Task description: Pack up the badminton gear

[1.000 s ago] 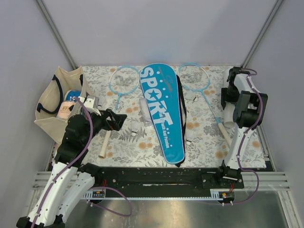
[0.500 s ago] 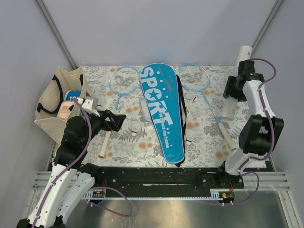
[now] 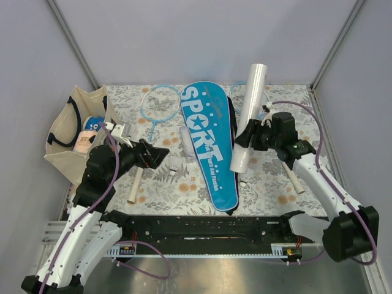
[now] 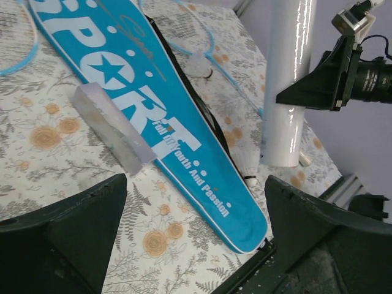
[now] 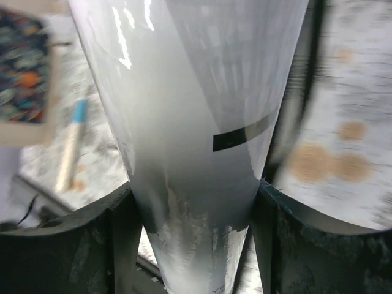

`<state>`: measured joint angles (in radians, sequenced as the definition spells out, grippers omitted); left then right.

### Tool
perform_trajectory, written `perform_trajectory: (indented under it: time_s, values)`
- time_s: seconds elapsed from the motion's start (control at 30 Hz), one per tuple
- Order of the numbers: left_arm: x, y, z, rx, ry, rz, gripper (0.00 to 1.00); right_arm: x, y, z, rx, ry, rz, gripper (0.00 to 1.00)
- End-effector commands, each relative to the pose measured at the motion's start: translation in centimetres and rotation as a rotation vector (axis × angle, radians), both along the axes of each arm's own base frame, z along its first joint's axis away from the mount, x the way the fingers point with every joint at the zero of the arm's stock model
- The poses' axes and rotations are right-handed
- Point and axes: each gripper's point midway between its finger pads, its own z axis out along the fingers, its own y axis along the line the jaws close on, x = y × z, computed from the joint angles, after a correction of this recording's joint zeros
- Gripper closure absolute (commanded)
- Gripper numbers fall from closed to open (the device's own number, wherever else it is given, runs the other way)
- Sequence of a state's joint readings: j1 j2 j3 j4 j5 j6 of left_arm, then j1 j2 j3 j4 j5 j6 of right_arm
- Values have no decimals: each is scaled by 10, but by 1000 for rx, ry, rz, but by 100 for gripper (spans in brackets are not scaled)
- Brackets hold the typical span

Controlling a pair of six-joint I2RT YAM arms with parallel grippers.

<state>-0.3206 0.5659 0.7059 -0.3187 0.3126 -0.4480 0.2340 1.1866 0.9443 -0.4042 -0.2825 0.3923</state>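
Right claw (image 3: 248, 137) has the long white tube (image 3: 250, 116), with its fingers (image 5: 119, 245) pinching it from both sides on the lower half. The tube is tilted. Its top end leans away toward the back wall, and its bottom end hangs below the claw, just beside the right edge of the blue SPORT cover (image 3: 210, 144). A shuttlecock (image 3: 244, 179) lies right by that bottom end. Whether the tube touches the surface (image 3: 269, 190) there, can't tell. One light-blue racket (image 3: 295, 179) sits beyond the claw with its head partly hidden behind the tube, and its white handle comes out on the claw's right.

Over to the left claw (image 3: 160, 157): it's spread wide with nothing between its fingers (image 4: 67, 245), hovering well above the flowered surface. Straight ahead of it lies a clear plastic sleeve (image 4: 113, 128), one end touching the cover's left edge. A second shuttlecock (image 3: 176, 165) sits just off the claw's tips. The cover lies flat past the sleeve, running lengthwise between the two claws. The other racket (image 3: 160, 105) has its head ahead and to the left of this claw, and its handle runs back under the arm. Well off to the claw's left stands a cream tote bag (image 3: 64, 144) at the surface's edge.
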Motion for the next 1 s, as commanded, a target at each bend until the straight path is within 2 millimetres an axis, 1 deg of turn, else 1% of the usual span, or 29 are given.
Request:
perform_trajectory:
  time_s: [0.0, 0.03, 0.07, 0.17, 0.23, 0.3, 0.4, 0.47, 0.57, 0.63, 0.77, 0.97]
  values:
    - [-8, -25, 48, -127, -99, -143, 3, -31, 80, 92, 326, -265, 229, 60]
    - [-8, -29, 51, -146, -100, -165, 3, -41, 91, 98, 369, -271, 259, 60]
    - [-9, -33, 55, -166, -99, -184, 3, -51, 103, 110, 426, -304, 298, 60]
    - [-10, -44, 70, -239, -117, -251, 3, -80, 131, 128, 538, -328, 396, 60]
    - [-15, -51, 85, -283, -171, -314, 2, -96, 147, 135, 587, -331, 450, 60]
    - [-17, -56, 91, -302, -204, -357, 2, -115, 165, 139, 622, -328, 525, 59]
    - [-14, -64, 90, -317, -194, -387, 2, -133, 184, 138, 643, -307, 600, 59]
    - [-15, -72, 90, -334, -169, -430, 2, -139, 193, 134, 647, -296, 620, 59]
    - [-22, -89, 80, -348, -133, -513, 2, -150, 205, 129, 656, -281, 658, 59]
    - [-24, -96, 74, -356, -129, -541, 1, -155, 212, 123, 650, -269, 681, 58]
    - [-21, -100, 66, -383, -94, -538, 1, -164, 222, 119, 652, -265, 718, 58]
    - [-13, -103, 64, -444, -59, -522, 5, -169, 234, 112, 678, -237, 727, 58]
